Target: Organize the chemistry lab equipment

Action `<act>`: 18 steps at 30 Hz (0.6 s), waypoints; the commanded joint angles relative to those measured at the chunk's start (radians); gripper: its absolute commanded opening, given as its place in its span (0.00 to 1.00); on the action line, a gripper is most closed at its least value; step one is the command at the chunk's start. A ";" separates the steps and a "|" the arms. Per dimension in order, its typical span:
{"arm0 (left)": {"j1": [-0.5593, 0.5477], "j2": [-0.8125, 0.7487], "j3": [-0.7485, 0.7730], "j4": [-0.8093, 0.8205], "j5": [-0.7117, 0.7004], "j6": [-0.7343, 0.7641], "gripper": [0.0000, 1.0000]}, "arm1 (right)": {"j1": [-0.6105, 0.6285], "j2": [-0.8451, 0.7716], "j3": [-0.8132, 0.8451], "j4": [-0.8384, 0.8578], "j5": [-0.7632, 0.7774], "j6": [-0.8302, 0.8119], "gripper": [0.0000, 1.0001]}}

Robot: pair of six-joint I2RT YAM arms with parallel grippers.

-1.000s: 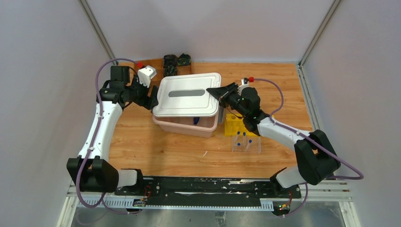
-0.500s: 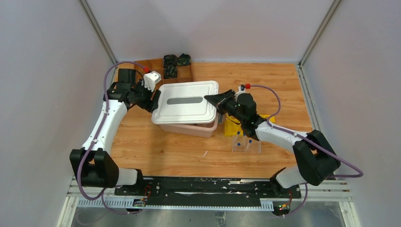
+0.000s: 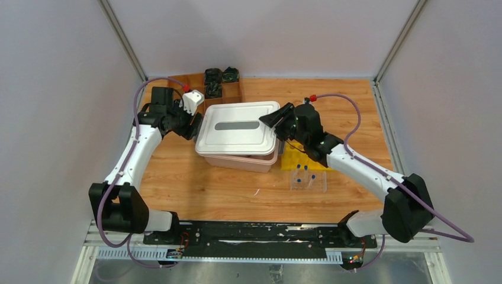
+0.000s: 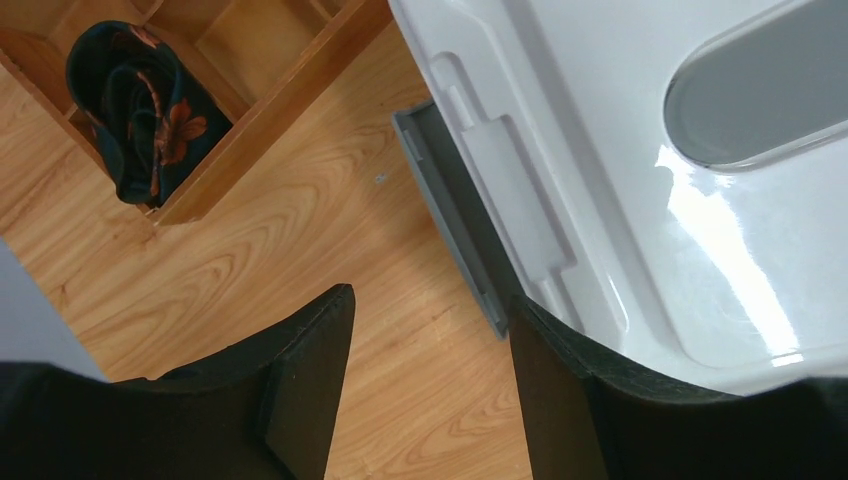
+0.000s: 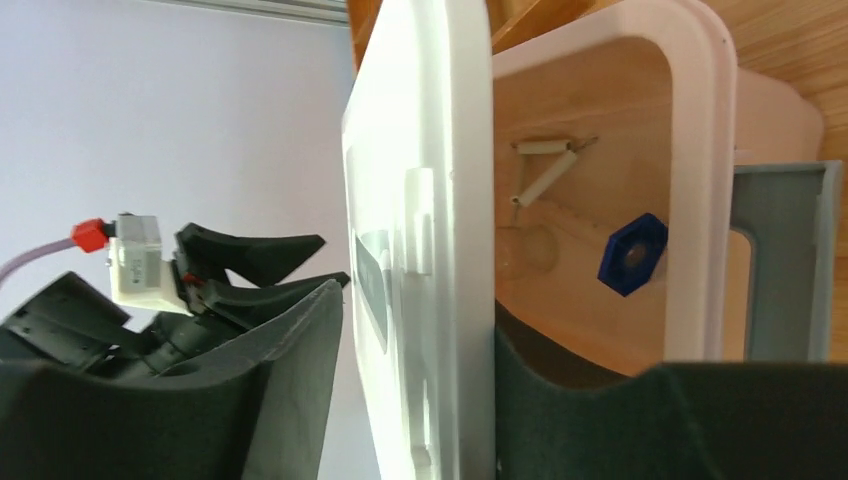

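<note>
The white lid (image 3: 238, 126) lies over the pink bin (image 3: 240, 160), raised a little at its right side. My right gripper (image 3: 278, 117) is open astride the lid's right edge (image 5: 440, 250); the lower finger touches its underside and the upper finger stands a sliver off. Inside the bin I see a blue hexagonal cap (image 5: 632, 253), the white wire triangle (image 5: 545, 170) and a clear glass piece (image 5: 530, 250). My left gripper (image 3: 192, 125) is open and empty at the lid's left edge (image 4: 560, 190). The yellow tube rack (image 3: 294, 158) and the clear tray (image 3: 308, 178) with blue-capped tubes stand to the bin's right.
The brown compartment box (image 3: 190, 83) with dark items (image 4: 135, 110) stands at the back left, close behind my left gripper. Grey latches hang at both ends of the bin, one in the left wrist view (image 4: 455, 215) and one in the right wrist view (image 5: 785, 260). Bare wood lies in front of the bin.
The lid has moved only a little and still sits over the bin. Both grippers moved only a little. My right gripper's jaws have spread.
</note>
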 commanded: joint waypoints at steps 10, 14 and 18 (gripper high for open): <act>-0.025 0.001 0.004 0.048 0.025 -0.013 0.62 | 0.014 -0.018 0.257 -0.622 0.196 -0.266 0.69; -0.025 -0.023 0.021 0.027 0.037 -0.002 0.63 | 0.010 -0.013 0.268 -0.652 0.200 -0.298 0.71; -0.025 -0.039 0.054 0.003 0.073 0.000 0.66 | -0.004 -0.005 0.299 -0.687 0.175 -0.352 0.75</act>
